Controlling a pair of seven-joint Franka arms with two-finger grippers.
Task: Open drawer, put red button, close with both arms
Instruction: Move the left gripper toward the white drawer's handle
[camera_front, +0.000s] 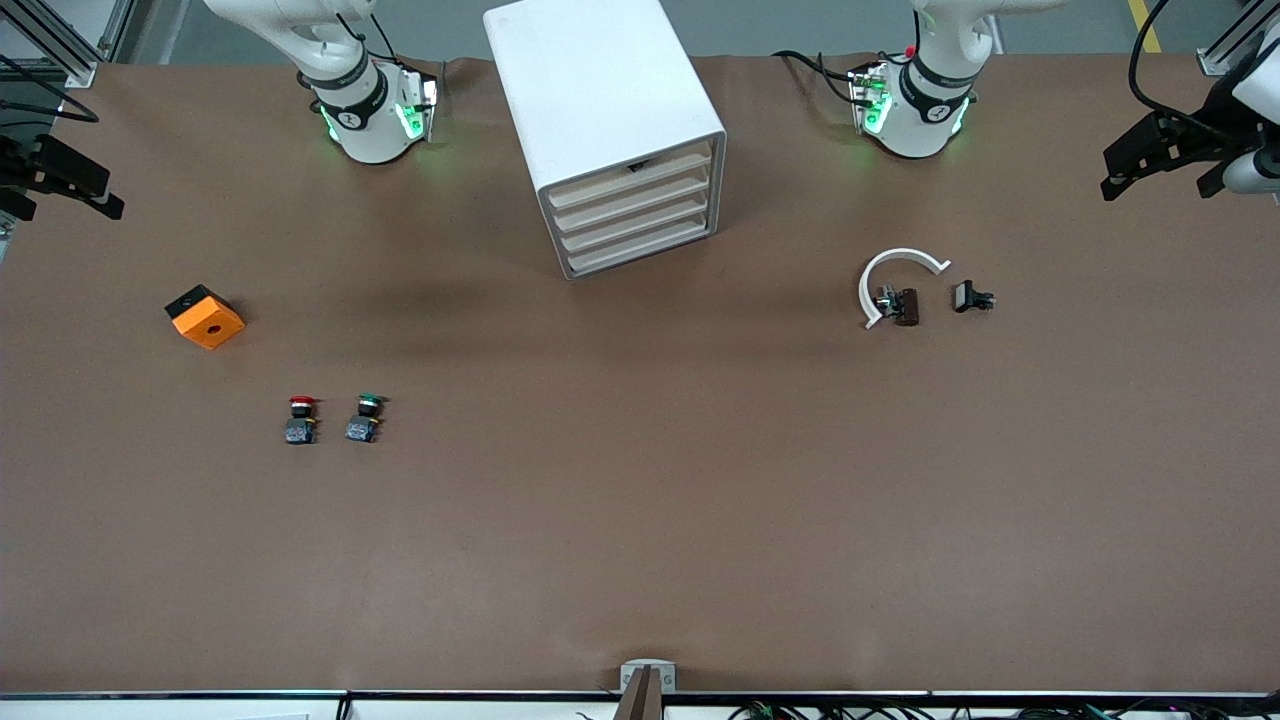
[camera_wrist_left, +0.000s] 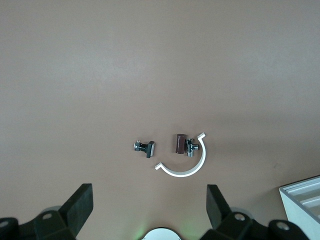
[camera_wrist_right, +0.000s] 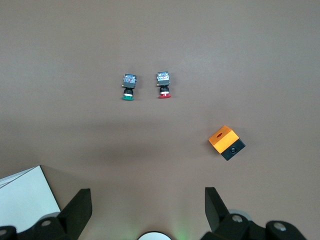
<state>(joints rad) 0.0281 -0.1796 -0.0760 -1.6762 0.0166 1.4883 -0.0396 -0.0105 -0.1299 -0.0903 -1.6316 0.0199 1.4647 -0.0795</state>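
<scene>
The white cabinet (camera_front: 610, 130) stands at the upper middle of the front view, between the two arm bases, with its four pale beige drawer fronts facing the camera. All four are pushed in, the drawer (camera_front: 632, 194) second from the top among them.

The red button (camera_front: 301, 419) sits on the brown desk (camera_front: 640, 540) in the lower left part of the front view, toward the right arm's end. The green-capped button (camera_front: 366, 418) stands just beside it, apart from it. The orange cube (camera_front: 205, 317) lies farther from the front camera than both buttons, at the left of the frame.

At the right of the front view, a white curved clip (camera_front: 893, 281) arcs around a small brown part (camera_front: 903, 306), and a small black part (camera_front: 971, 297) lies just beside them.

The right end effector (camera_wrist_right: 145, 207) hangs high over the desk with its fingers spread wide and empty, looking down on the buttons and cube. The left end effector (camera_wrist_left: 149, 207) hangs likewise, fingers wide and empty, over the clip and small parts. Both arms wait.
</scene>
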